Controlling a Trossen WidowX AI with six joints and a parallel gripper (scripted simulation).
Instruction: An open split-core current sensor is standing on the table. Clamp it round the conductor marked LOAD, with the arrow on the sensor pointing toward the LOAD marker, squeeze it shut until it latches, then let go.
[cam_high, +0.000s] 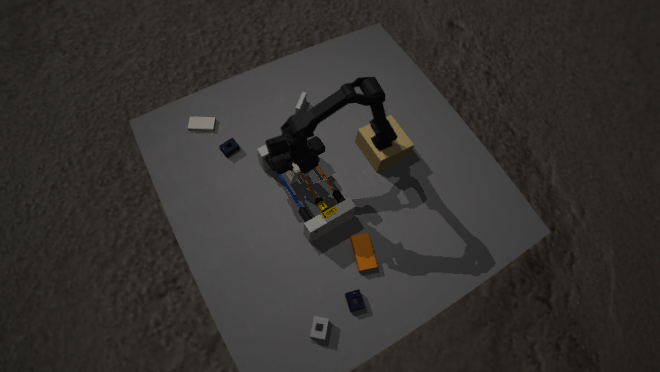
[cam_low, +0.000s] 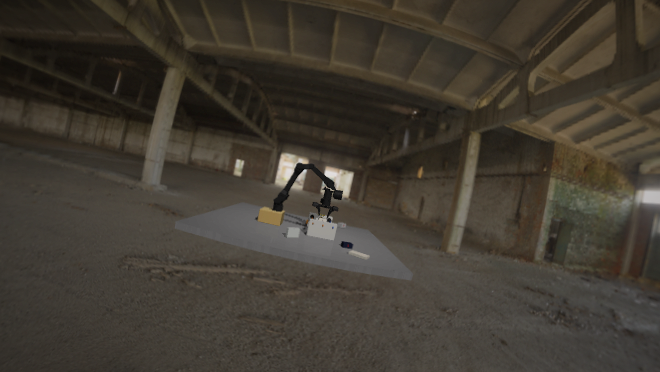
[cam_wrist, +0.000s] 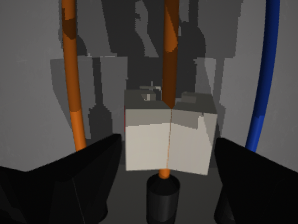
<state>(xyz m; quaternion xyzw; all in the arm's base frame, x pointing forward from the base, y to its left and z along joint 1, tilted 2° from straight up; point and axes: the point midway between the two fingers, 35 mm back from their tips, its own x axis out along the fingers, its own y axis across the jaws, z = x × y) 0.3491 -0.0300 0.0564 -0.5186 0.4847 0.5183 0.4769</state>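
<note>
The pale current sensor (cam_wrist: 145, 150) (cam_high: 295, 169) sits around the middle orange conductor (cam_wrist: 170, 55) (cam_high: 310, 188). In the wrist view its two halves meet along a thin seam, their faces slightly angled. Its arrow is not readable, and I cannot tell whether the latch is engaged. My gripper (cam_wrist: 168, 143) (cam_low: 325, 215) is open, one black finger on each side of the sensor, with a narrow gap on both sides. A yellow marker (cam_high: 329, 213) lies on the near terminal block (cam_high: 346, 205); its lettering is barely readable.
An outer orange conductor (cam_wrist: 72, 85) (cam_high: 327, 179) and a blue conductor (cam_wrist: 267, 65) (cam_high: 290, 191) flank the sensor. An orange block (cam_high: 364, 252), dark blocks (cam_high: 355, 301) (cam_high: 229, 147), a white holed block (cam_high: 320, 328) and a pale bar (cam_high: 202, 123) lie on the table.
</note>
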